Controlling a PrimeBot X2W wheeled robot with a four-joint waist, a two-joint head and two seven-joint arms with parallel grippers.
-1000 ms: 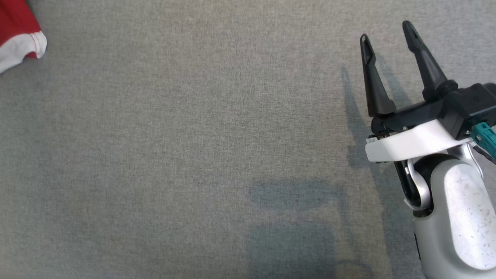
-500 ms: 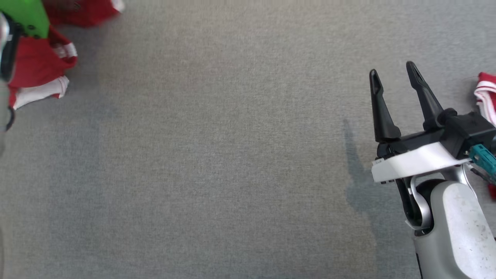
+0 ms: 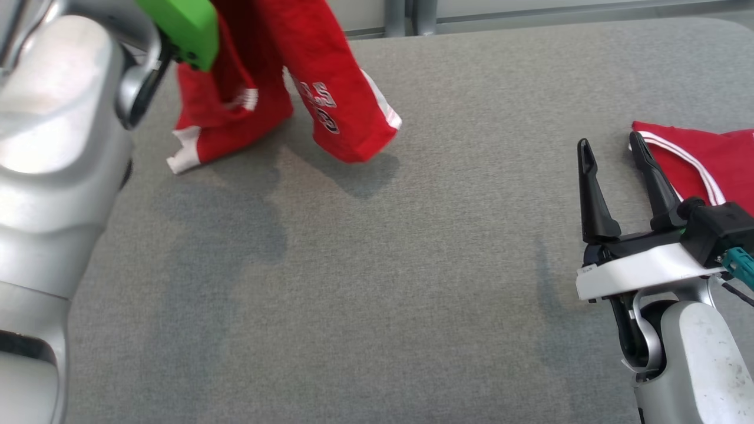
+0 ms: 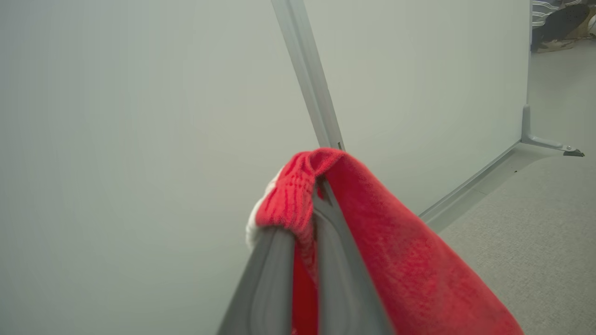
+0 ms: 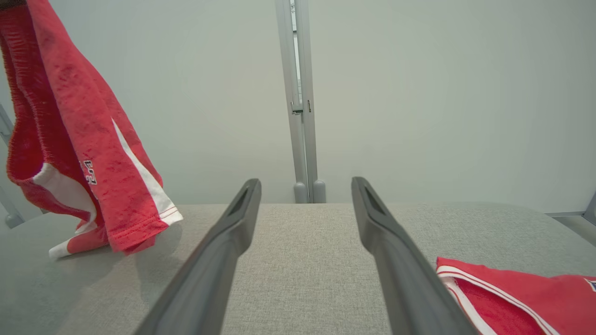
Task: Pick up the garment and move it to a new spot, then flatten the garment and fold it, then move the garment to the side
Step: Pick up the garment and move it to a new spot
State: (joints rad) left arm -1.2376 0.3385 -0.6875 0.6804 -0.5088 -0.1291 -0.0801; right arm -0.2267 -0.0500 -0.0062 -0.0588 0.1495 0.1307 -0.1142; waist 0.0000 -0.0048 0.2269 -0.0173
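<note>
Holding the garment point(image 3: 330, 70) up at upper left, my left gripper point(image 4: 309, 218) clamped on its waistband, right gripper point(image 3: 609, 141) spread empty: step 1. Next, lower it flat mid-frame.

Far left: hanging garment point(image 3: 336, 82) drapes onto table point(image 3: 412, 282).
Right edge: second garment point(image 3: 707, 159) lies flat.
Between them: open passage.

Lighting's bright and even, soft, coming from above. The table point(image 3: 412, 282) gets a faint grey shadow just left of the right pincer point(image 3: 609, 139), and a darker soft-edged one under the hanging garment point(image 3: 330, 88). The garment's edges look a bit smeared. Up close the left pincer point(image 4: 307, 204) is mushy and out of focus. The right one's fingers point(image 5: 219, 260) go soft near their base.
</note>
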